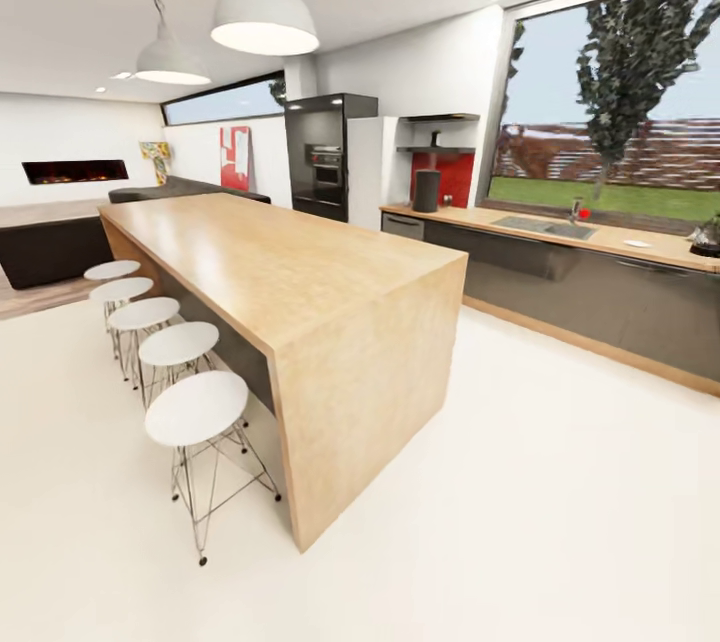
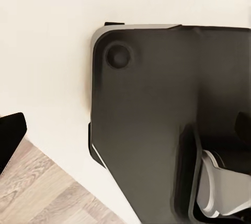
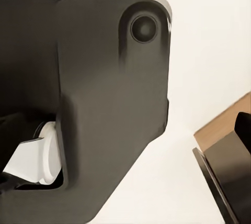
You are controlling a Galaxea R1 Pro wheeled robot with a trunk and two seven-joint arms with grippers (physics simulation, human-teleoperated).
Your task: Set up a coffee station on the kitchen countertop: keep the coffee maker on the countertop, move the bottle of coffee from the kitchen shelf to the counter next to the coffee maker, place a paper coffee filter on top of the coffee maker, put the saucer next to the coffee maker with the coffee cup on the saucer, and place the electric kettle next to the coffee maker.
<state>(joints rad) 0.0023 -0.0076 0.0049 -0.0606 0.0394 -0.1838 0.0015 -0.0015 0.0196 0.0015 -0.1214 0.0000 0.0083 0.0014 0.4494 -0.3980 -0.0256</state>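
We stand across the kitchen from the countertop [image 1: 520,222] — coffee maker [image 1: 427,190] by its far corner (grippers' state: we cannot tell) — approach judged next.

Dark coffee maker [image 1: 426,190] stands upright on countertop [image 1: 520,229]; kettle [image 1: 706,236] far along it.

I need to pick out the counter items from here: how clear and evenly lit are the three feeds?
Head view: bright, even light; wide-angle stretch bends the island and stools; the coffee maker is sharp enough, the electric kettle is small and cut by the edge. Both wrist views: soft-edged dark robot base over pale floor, no glare.
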